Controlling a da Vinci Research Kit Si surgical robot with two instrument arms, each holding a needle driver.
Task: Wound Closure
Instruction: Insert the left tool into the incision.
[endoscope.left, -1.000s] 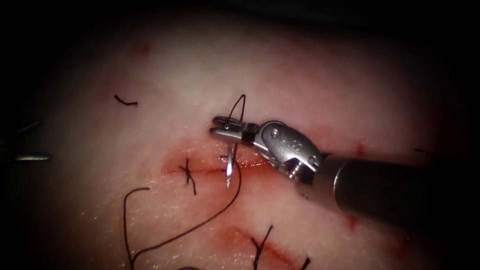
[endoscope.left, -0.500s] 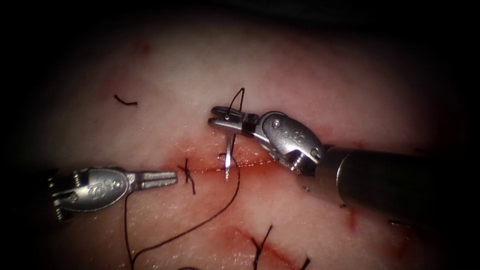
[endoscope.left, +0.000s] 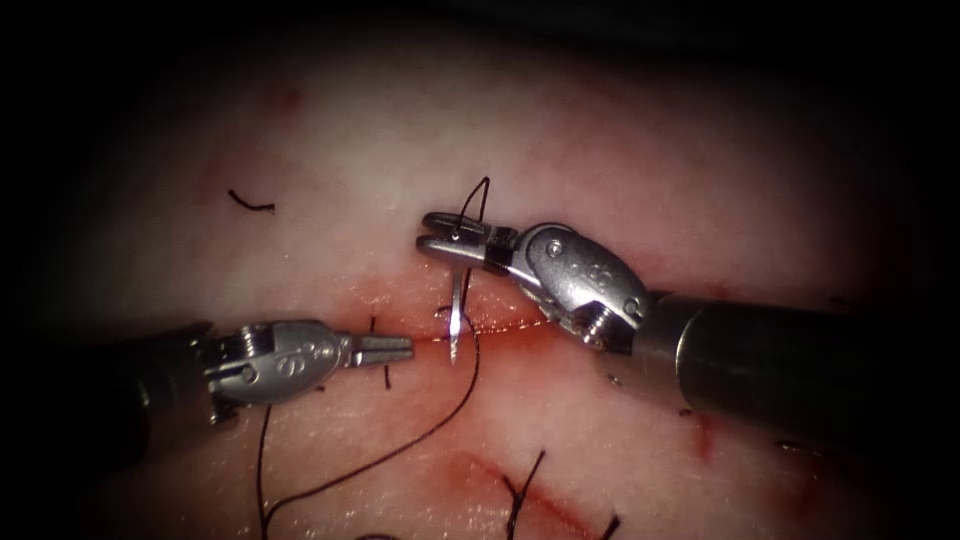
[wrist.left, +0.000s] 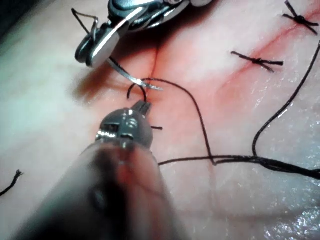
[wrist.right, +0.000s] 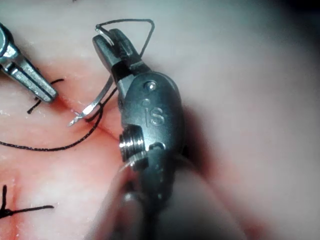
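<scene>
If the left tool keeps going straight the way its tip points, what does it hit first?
Most likely the needle. The left tool, jaws shut and holding nothing, points along the cut toward the needle's tip, which the right tool holds near its thread end. The thread lies just beyond. Depth is unclear, so it might pass beside it.

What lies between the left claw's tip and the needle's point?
Bare red cut line between left claw and curved steel needle, endoscope view; the right claw grips its tail.

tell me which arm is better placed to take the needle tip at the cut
Left, probably. The left tool, jaws shut and empty, points at the curved steel needle's free tip over the red cut in the tissue. The right tool already grips the needle's thread end.
</scene>
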